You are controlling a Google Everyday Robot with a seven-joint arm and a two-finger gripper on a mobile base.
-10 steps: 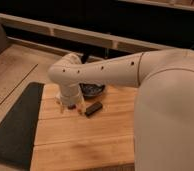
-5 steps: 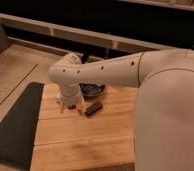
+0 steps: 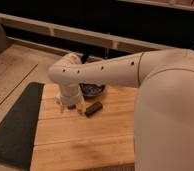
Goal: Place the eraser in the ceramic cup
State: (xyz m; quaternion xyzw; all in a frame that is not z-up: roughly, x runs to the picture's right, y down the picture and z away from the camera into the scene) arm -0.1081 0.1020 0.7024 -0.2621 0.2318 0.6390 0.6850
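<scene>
How the jaws of the gripper [image 3: 71, 106] stand, I cannot tell from where I am looking; the wrist above covers them. The gripper itself is over the wooden board [image 3: 80, 137], near the board's far left part, and it points downward. Whether it touches the wood I cannot say.

On its right side, as I see it, lies the eraser [image 3: 93, 108]. It is a small flat black block, and it lies on the board with its long side turned at an angle. It is apart from the gripper, with a narrow piece of bare wood showing between them. Nothing holds it.

Behind the eraser, a little further from me, stands the ceramic cup [image 3: 94, 91], a dark, low, round vessel. The arm hides its left part. The eraser is outside the cup, close in front of its rim.

The white arm [image 3: 105, 72] goes from the gripper up to a round joint and then to the right, to the big white body of the robot [image 3: 172, 120], which fills the right side of the view.

Left of the board lies a black mat [image 3: 15, 125], edge to edge with it. Behind all this is a dark wall with a pale rail [image 3: 65, 33] running across.
</scene>
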